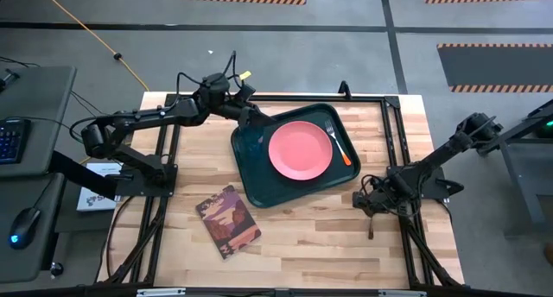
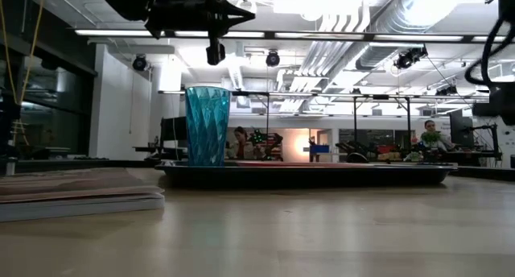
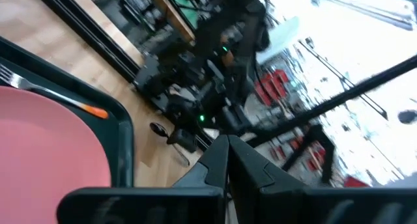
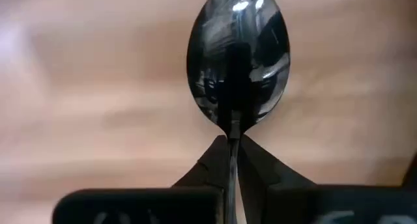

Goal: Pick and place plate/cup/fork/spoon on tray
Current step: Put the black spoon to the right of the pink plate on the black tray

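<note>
The dark green tray (image 1: 259,189) lies at the table's middle. On it are the salmon-pink plate (image 1: 300,150) and the orange-handled fork (image 1: 340,142), which lies by the plate's right side. The teal cup (image 2: 208,124) stands upright on the tray's left part. My left gripper (image 1: 255,120) is shut and empty. It hovers above the cup (image 2: 215,51) and hides it in the high view. My right gripper (image 1: 372,206) is low over the table right of the tray, shut on the dark spoon (image 4: 238,61). My right gripper pinches the spoon's thin handle just behind the bowl (image 4: 232,129) between its two fingertips. The fingers lie along the handle, and the bowl (image 4: 238,55) sticks out beyond them, hollow side up, over the wood. I cannot tell whether the spoon rests on the table.
A book with a maroon patterned cover (image 1: 228,219) lies on the table near the tray's near left corner. Black frame rails (image 1: 164,159) run along the table's left and right sides. Bare wood lies between the tray and the near edge.
</note>
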`<state>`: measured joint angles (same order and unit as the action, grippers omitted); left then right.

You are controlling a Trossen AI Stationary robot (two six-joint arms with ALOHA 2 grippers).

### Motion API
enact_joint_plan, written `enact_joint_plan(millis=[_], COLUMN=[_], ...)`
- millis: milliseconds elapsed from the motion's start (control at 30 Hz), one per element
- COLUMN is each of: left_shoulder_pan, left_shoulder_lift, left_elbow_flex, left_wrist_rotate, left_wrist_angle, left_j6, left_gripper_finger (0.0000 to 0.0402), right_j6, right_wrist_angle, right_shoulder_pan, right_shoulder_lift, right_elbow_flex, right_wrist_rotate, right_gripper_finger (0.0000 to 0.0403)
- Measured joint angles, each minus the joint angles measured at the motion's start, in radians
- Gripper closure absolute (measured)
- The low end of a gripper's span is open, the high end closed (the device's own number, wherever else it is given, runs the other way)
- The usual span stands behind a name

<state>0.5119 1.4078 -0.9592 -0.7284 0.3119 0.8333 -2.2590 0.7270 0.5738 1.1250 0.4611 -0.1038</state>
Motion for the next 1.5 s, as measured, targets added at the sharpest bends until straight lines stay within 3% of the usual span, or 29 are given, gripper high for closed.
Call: enact_joint_plan(millis=[133, 300, 467, 567, 667, 733, 833, 1000, 1233, 1400, 1500], left_shoulder_pan=[0.013, 0.014, 0.002, -0.022, -0.065, -0.102, -0.163, -0.238, -0.262, -0.29, -0.308], left_shoulder_lift=[0.0, 0.0, 0.0, 0.0, 0.0, 0.0, 0.0, 0.0, 0.007, 0.008, 0.009], left_elbow_flex=[0.0, 0.0, 0.0, 0.0, 0.0, 0.0, 0.0, 0.0, 0.0, 0.001, 0.001], left_wrist_rotate=[-0.054, -0.058, -0.033, 0.035, 0.108, 0.147, 0.18, 0.18, 0.189, 0.233, 0.242], left_wrist_angle=[0.003, 0.076, 0.167, 0.185, 0.202, 0.217, 0.255, 0.341, 0.396, 0.398, 0.44], left_j6=[0.003, 0.027, 0.037, 0.038, 0.038, 0.038, 0.06, 0.168, 0.405, 0.516, 0.563], left_gripper_finger=[0.0401, 0.0402, 0.0402, 0.0402, 0.0402, 0.0402, 0.0402, 0.0395, 0.0308, 0.0225, 0.0195], right_j6=[0.071, 0.219, 0.483, 0.7, 0.956, 1.12, 1.318, 1.494, 1.542, 1.623, 1.667], right_wrist_angle=[0.019, -0.045, -0.351, -0.541, -0.737, -0.884, -1.098, -1.389, -1.419, -1.419, -1.419], right_shoulder_pan=[0.022, 0.059, 0.05, 0.009, -0.069, -0.139, -0.254, -0.427, -0.568, -0.632, -0.659], right_shoulder_lift=[-0.066, -0.189, -0.266, -0.262, -0.241, -0.226, -0.202, -0.181, -0.154, -0.073, -0.017], right_elbow_flex=[0.048, 0.106, 0.127, 0.127, 0.127, 0.127, 0.127, 0.127, 0.189, 0.315, 0.4], right_wrist_rotate=[0.051, 0.256, 0.55, 0.713, 0.78, 0.745, 0.607, 0.344, 0.111, -0.043, -0.13], right_gripper_finger=[0.0398, 0.04, 0.0401, 0.0402, 0.0402, 0.0402, 0.0402, 0.0402, 0.0403, 0.0403, 0.0403])
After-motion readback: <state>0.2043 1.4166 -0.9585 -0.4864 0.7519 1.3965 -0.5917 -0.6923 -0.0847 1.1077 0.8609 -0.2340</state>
